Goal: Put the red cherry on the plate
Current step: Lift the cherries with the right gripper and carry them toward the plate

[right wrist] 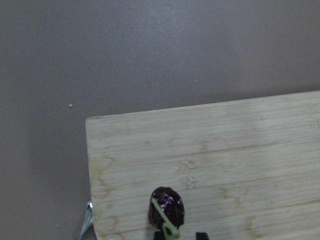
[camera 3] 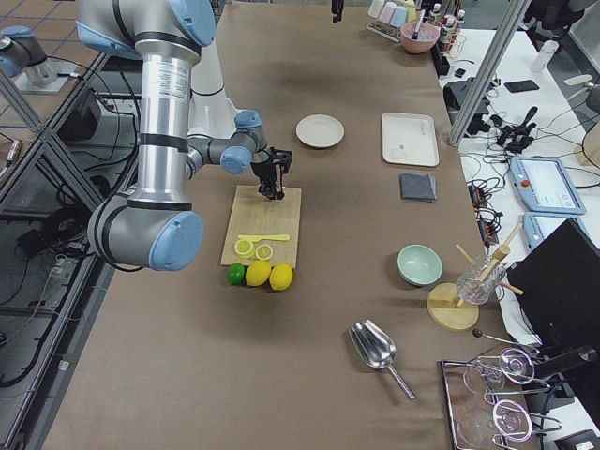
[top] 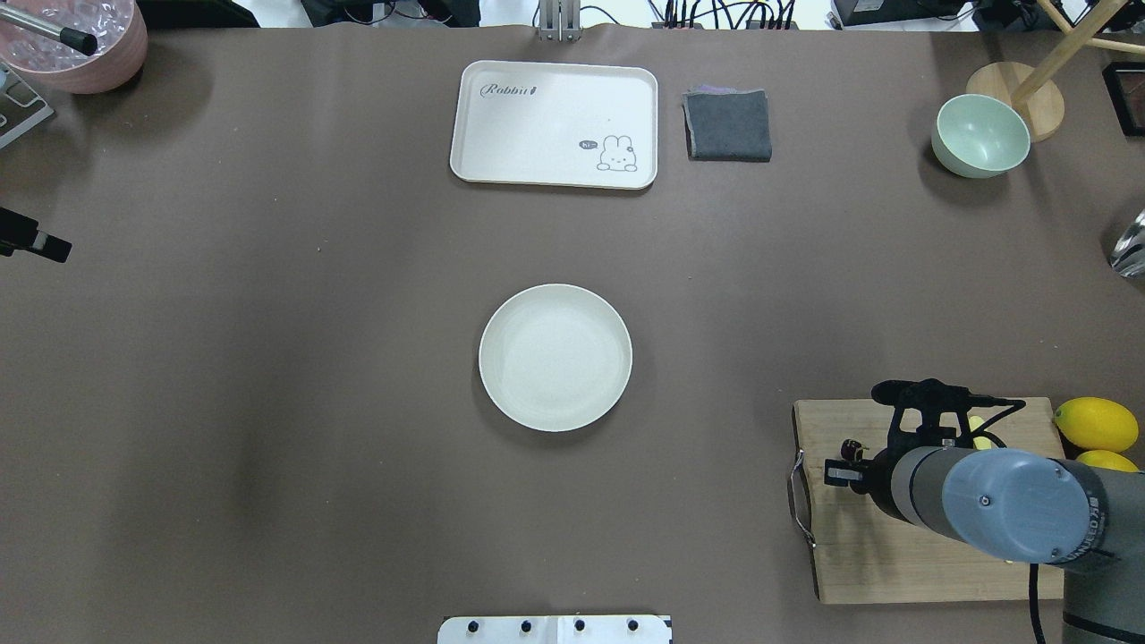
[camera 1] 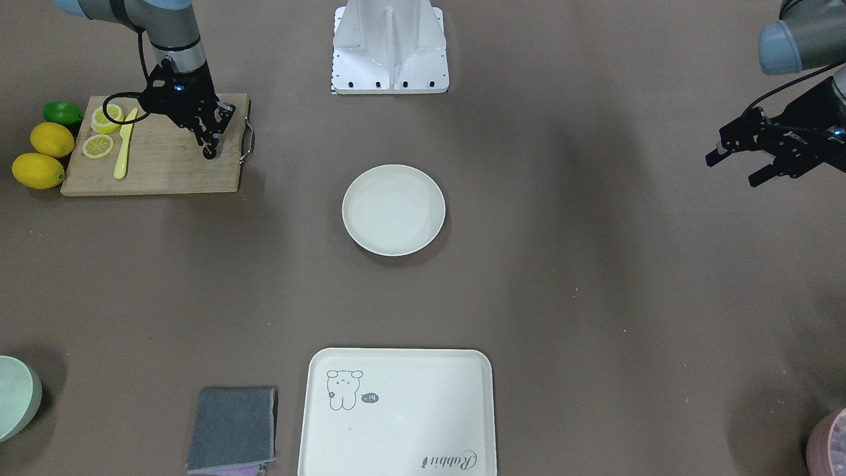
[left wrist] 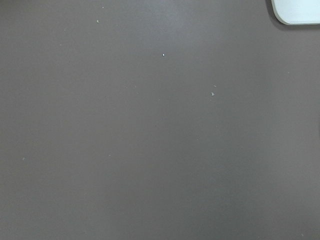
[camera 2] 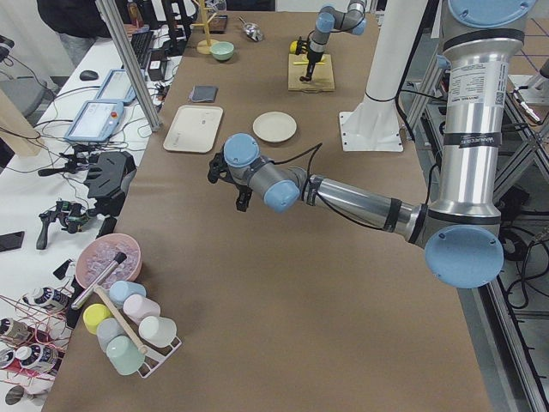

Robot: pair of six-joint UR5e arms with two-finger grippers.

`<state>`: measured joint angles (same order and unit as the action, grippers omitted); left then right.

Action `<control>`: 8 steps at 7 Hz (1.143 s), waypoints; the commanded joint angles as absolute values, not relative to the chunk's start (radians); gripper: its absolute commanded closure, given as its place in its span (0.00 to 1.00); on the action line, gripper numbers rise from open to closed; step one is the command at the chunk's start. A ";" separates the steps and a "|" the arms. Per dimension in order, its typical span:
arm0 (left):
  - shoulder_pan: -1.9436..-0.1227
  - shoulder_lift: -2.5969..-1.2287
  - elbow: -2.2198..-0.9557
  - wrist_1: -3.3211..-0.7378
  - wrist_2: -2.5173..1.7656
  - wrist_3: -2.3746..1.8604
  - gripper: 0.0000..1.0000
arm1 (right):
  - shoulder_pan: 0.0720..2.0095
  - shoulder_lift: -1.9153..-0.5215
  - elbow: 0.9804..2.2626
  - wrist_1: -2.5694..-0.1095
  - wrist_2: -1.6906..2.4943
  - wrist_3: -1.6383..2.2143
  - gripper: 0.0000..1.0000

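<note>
Barely started: right gripper (camera 1: 209, 149) down at the red cherry (right wrist: 167, 210) by the handle edge of the cutting board (camera 1: 158, 168), fingers close around it, pinch unconfirmed; left gripper (camera 1: 731, 171) spread; lift and carry to the tabletop-centre plate (camera 1: 393, 210) remain.

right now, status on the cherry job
Left tool open, hanging aside. Right tool down on red cherry at cutting board edge, grip unclear. Plate empty, path clear.
</note>
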<state>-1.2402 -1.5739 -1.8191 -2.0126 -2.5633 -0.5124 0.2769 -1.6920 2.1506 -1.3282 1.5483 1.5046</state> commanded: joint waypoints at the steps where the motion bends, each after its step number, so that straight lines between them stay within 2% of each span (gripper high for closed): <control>1: -1.241 -1.574 -1.819 -2.013 -2.563 -0.512 0.02 | 0.409 -1.680 2.181 -1.348 1.668 1.452 1.00; 3: -1.239 -1.574 -1.821 -2.013 -2.563 -0.512 0.02 | 0.680 -1.613 2.256 -1.513 1.914 1.270 1.00; 5: -1.239 -1.574 -1.822 -2.013 -2.565 -0.512 0.02 | 0.906 -1.325 2.258 -1.886 2.099 1.102 1.00; 6: -1.239 -1.572 -1.822 -2.013 -2.565 -0.514 0.02 | 0.960 -1.198 2.255 -2.051 2.108 1.044 1.00; 8: -1.241 -1.571 -1.822 -2.013 -2.569 -0.517 0.02 | 1.032 -1.042 2.209 -2.215 2.140 0.937 1.00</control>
